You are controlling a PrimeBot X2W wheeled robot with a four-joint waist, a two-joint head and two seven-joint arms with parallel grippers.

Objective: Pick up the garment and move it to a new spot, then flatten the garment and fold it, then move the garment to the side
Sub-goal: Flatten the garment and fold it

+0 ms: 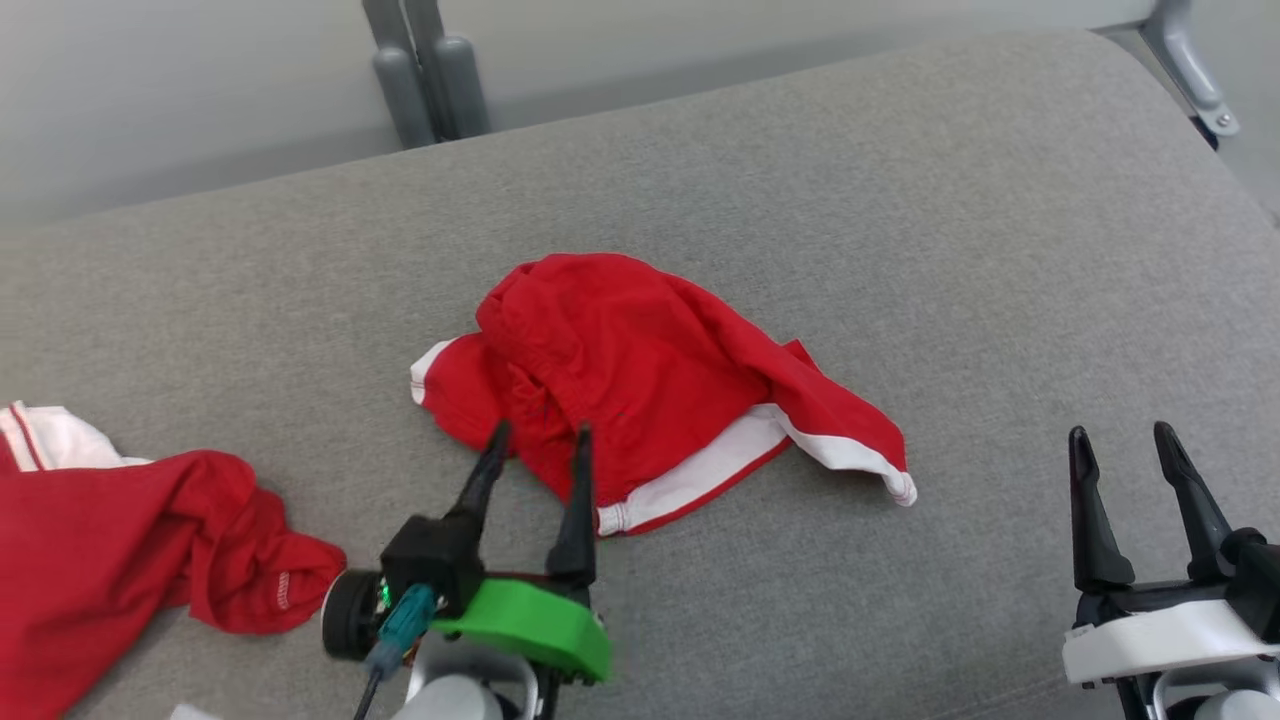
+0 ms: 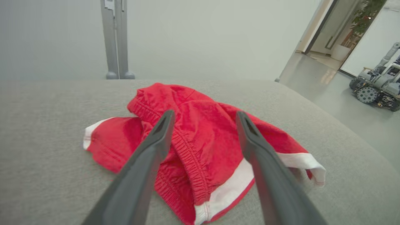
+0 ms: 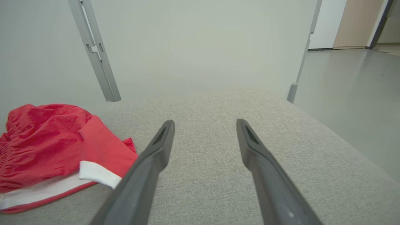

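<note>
A crumpled red garment [image 1: 640, 380] with white trim lies in a loose heap in the middle of the grey cushioned surface [image 1: 900, 200]. My left gripper [image 1: 540, 432] hovers at its near edge, fingers spread open above the cloth and holding nothing. In the left wrist view the garment [image 2: 200, 140] lies between and beyond the two open fingers [image 2: 156, 140]. My right gripper [image 1: 1122, 442] stands open at the lower right, well clear of the cloth. The right wrist view has the garment [image 3: 50, 140] at the left, apart from that open gripper [image 3: 204, 125].
A second red and white piece of clothing [image 1: 120, 540] lies bunched at the near left edge. Grey metal posts [image 1: 425, 70] stand behind the cushion, with another at the far right [image 1: 1190, 70]. A wheeled machine [image 2: 378, 84] is parked on the floor beyond.
</note>
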